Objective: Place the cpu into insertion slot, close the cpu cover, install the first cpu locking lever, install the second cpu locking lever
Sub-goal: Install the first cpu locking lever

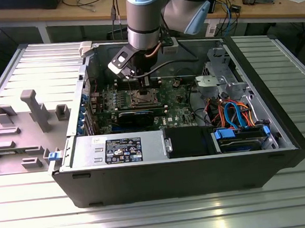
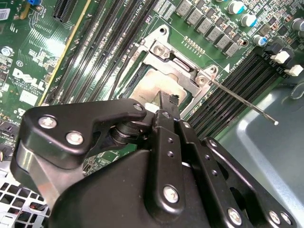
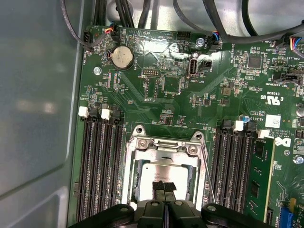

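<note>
— Panel on the exterior view's left, what is it?
— Grey moulded plastic side panel (image 1: 24, 124), lying flat beside the open black computer case (image 1: 178, 178) on the ribbed metal table (image 1: 150, 220).
— And mid-case?
— 1 black gripper (image 1: 141, 86) hangs from the arm straight over the square, silver-rimmed insertion slot (image 1: 143, 98) on the green motherboard (image 1: 178, 99). In the first wrist view its 2 fingers (image 3: 159, 187) are pressed together, clenched on nothing, with their tips over the small square cpu with the dull silver-grey top (image 3: 159, 170).
— Where does the chip sit?
— In the slot. The thin silver cpu cover (image 3: 164, 152) lies around it, and the chip's top shows through the square window. Whether the tips touch the metal I cannot tell.
— Further right?
— In the second wrist view 1 thin steel lever rod (image 2: 242, 101) slants away from the socket's corner across the long black memory slots (image 2: 242, 76). In the exterior view, blue and orange cables (image 1: 234, 113) run beside the grey metal drive cage (image 1: 218, 74).
</note>
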Controlling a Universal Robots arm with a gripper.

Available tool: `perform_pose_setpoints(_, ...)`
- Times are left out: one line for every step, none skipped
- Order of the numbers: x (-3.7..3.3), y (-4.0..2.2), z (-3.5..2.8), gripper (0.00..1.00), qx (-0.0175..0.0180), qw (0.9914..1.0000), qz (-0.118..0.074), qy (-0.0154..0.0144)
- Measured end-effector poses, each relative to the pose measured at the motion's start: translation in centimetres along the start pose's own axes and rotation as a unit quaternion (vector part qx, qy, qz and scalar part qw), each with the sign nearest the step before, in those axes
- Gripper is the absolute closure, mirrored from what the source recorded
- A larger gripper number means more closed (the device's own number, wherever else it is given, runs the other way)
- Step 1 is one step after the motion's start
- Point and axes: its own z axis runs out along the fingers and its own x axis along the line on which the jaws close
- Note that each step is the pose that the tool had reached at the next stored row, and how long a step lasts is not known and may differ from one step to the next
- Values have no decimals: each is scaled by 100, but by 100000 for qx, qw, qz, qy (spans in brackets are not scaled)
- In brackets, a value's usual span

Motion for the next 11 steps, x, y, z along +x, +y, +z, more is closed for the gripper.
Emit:
perform_pose_setpoints(1, 0, -7, 89, -4, 100000, 2, 4)
perform_pose_setpoints(1, 0, -11, 89, -5, 100000, 1, 7)
perform_pose_setpoints(2, 0, -17, 89, -12, 100000, 1, 16)
perform_pose_setpoints(1, 0, -19, 89, -9, 100000, 3, 11)
perform_pose_setpoints(1, 0, -22, 89, -4, 100000, 0, 3)
perform_pose_setpoints(2, 0, -23, 89, -10, 100000, 1, 8)
perform_pose_setpoints(1, 0, -25, 89, -8, 100000, -1, 3)
perform_pose_setpoints(2, 0, -27, 89, -7, 100000, -2, 2)
perform_pose_setpoints(2, 0, -31, 89, 0, 100000, 2, -8)
perform_pose_setpoints(2, 0, -34, 89, 3, 100000, 1, -11)
perform_pose_setpoints(2, 0, -38, 89, -5, 100000, 1, 0)
